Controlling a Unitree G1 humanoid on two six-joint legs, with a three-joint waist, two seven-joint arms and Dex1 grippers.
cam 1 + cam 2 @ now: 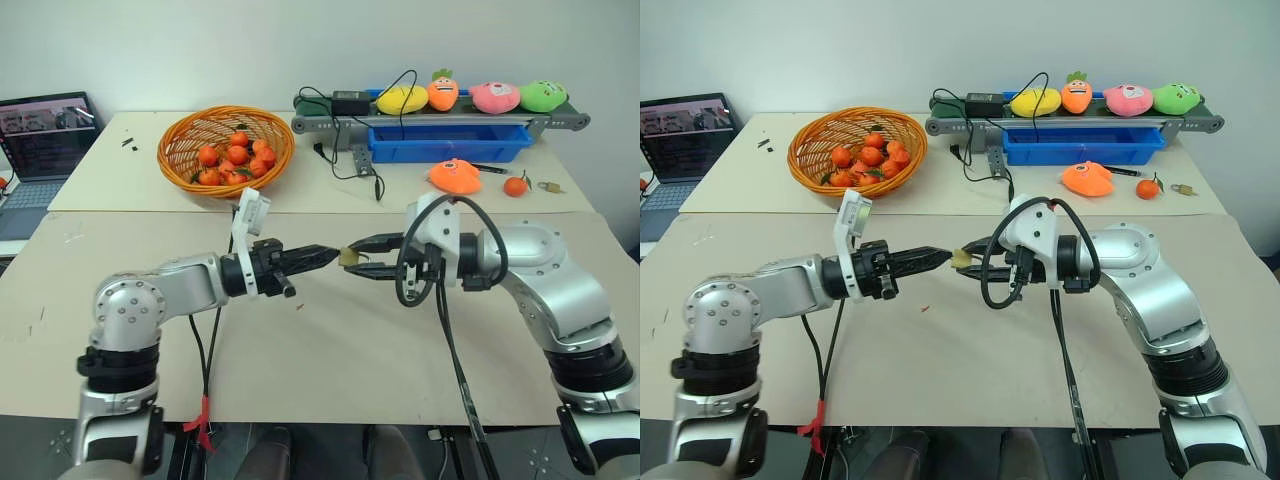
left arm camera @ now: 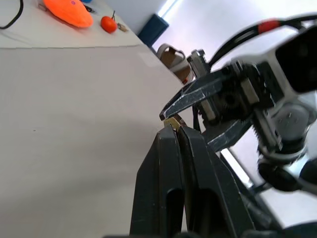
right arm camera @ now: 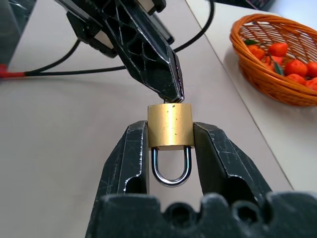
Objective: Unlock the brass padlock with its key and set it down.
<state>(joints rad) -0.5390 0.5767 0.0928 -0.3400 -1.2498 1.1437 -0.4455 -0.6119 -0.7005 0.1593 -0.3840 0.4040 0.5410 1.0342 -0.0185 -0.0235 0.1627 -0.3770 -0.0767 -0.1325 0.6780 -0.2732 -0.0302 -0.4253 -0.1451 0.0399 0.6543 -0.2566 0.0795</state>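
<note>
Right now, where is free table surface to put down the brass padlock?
The near table is bare below both claws, between the two arms. The right claw grips the brass padlock above it. The far table is crowded: the tangerine basket, the blue tray, the orange plush.

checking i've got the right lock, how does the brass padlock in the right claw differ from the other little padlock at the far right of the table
The brass padlock is clamped between the right claw's fingers above the table, shackle toward the wrist; the other padlock lies untouched on the table beside a tangerine.
The shut left claw meets the held padlock's end face; nothing is at the other one.
Both are small, brass-coloured, with a silver shackle.
</note>
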